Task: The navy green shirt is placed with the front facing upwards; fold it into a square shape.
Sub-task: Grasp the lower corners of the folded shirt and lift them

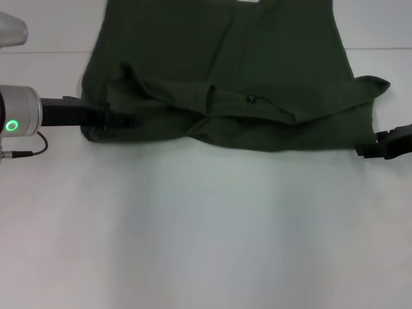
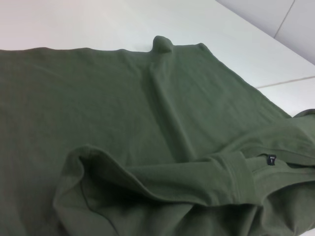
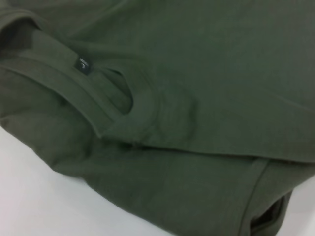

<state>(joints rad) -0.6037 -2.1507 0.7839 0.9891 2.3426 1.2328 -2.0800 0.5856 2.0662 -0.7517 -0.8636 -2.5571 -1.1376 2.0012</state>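
Observation:
The navy green shirt (image 1: 257, 58) lies across the far part of the white table, with its near part bunched into a rumpled fold. The neckband and its small dark label (image 1: 251, 98) lie in that fold. The chest lettering is hidden. The shirt also fills the left wrist view (image 2: 98, 108), label (image 2: 271, 159), and the right wrist view (image 3: 206, 59), label (image 3: 82, 64). My left gripper (image 1: 119, 120) lies at the shirt's near left corner, against the cloth. My right gripper (image 1: 370, 150) is just off the shirt's near right corner, low over the table.
The white table (image 1: 206, 232) stretches bare in front of the shirt. A seam in the table (image 1: 38, 52) runs along the far left. The shirt's far edge runs out of the head view at the top.

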